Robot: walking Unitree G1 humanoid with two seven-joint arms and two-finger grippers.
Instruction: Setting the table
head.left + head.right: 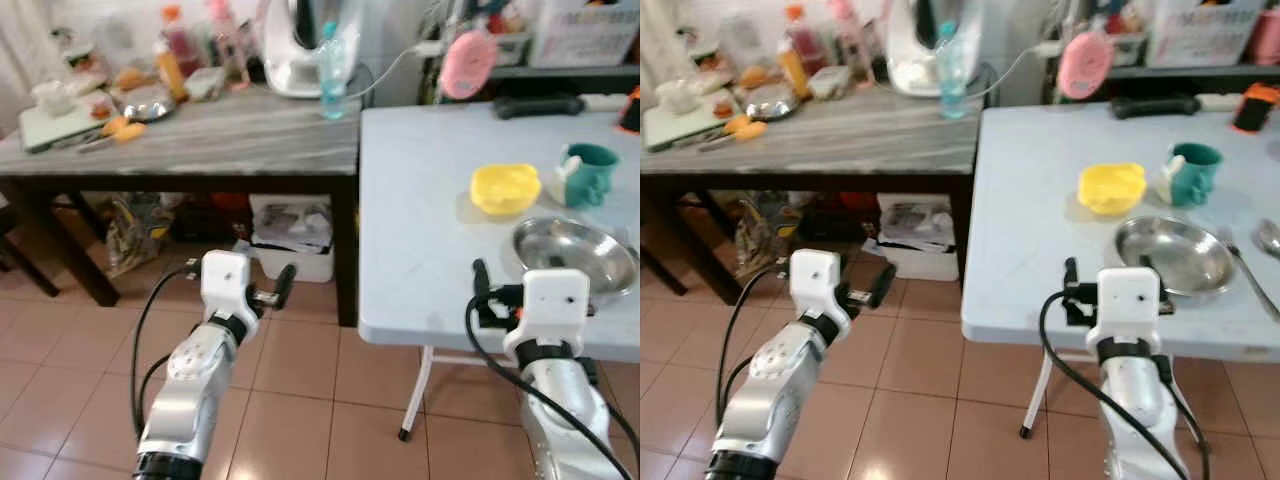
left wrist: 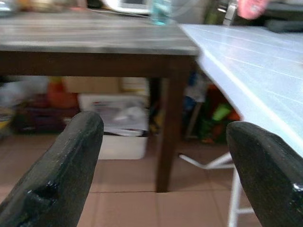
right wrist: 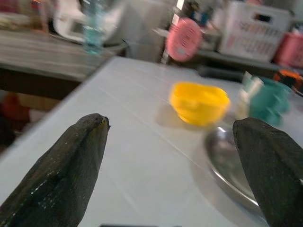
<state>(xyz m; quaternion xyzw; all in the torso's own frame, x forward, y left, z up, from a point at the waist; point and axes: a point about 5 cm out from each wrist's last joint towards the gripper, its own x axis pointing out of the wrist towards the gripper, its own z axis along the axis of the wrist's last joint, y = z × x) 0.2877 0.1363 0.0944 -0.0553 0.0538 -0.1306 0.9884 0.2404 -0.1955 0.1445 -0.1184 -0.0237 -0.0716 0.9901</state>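
Head view: a steel plate, yellow bowl, teal mug and spoon sit on the white table. Left wrist view: the left gripper hangs released over floor tiles. Right wrist view: the right gripper, its 2 fingers spread and empty, hovers at the table's near edge beside the plate.

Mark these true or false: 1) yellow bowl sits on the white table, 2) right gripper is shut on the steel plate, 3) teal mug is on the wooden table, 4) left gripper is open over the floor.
1) True: the yellow bowl rests on the white table.
2) False: the right gripper is open, holding nothing, near the steel plate.
3) False: the teal mug stands on the white table.
4) True: the left gripper is open, beside the wooden table.
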